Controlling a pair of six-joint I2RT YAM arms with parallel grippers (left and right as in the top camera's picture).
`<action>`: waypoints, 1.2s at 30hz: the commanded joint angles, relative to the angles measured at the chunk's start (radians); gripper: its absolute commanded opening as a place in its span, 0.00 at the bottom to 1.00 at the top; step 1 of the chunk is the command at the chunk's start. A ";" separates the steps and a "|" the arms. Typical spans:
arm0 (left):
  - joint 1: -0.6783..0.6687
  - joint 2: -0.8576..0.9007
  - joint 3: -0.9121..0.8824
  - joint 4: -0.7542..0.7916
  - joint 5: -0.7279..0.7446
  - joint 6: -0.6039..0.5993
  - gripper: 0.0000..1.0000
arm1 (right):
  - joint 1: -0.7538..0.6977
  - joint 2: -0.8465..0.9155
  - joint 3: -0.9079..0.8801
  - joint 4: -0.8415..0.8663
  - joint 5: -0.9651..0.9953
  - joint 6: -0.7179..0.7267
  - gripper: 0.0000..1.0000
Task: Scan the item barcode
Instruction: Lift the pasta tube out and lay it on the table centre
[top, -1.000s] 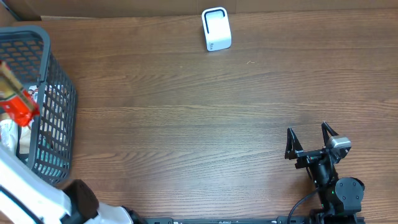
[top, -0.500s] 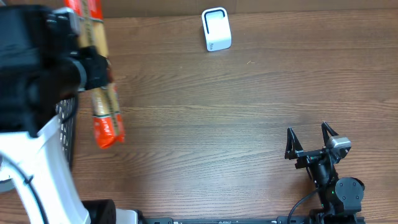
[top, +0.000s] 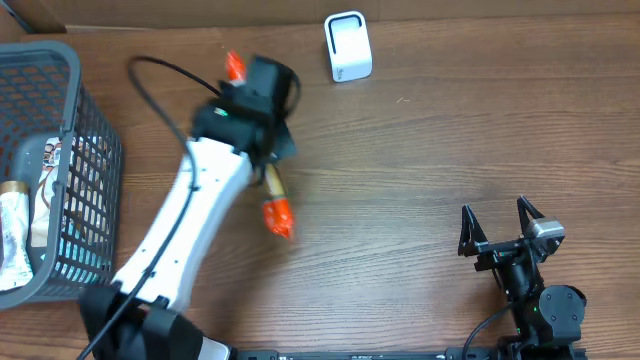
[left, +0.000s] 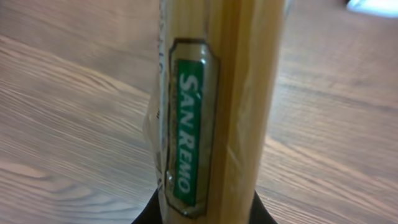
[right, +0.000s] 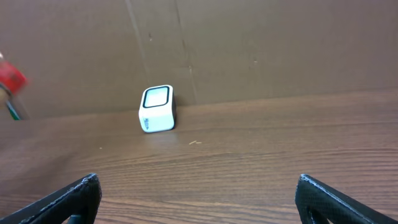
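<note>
While the left gripper (top: 262, 130) pinches the spaghetti packet (left: 217, 106) in the air, left of the white scanner (top: 348, 46), the right gripper (top: 498, 225) rests well apart from the scanner, jaws spread wide.

The left arm (top: 190, 215) has a long white shell, with black housings at its wrist (top: 258, 92) and at the base joint. A thin black cable (top: 131, 68) runs outside this shell. The right arm (top: 545, 300) is all black (only a small grey block (top: 545, 231) is lighter). The right gripper (top: 497, 222) has two pointed black fingers (top: 467, 230).
</note>
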 joint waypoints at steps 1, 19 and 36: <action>-0.034 0.006 -0.102 0.076 -0.079 -0.062 0.04 | 0.004 -0.005 -0.010 0.005 0.004 -0.001 1.00; -0.107 0.210 -0.095 0.042 -0.039 0.032 0.86 | 0.004 -0.005 -0.010 0.005 0.004 -0.001 1.00; 0.021 0.189 0.735 -0.454 -0.095 0.157 1.00 | 0.004 -0.005 -0.010 0.005 0.004 -0.001 1.00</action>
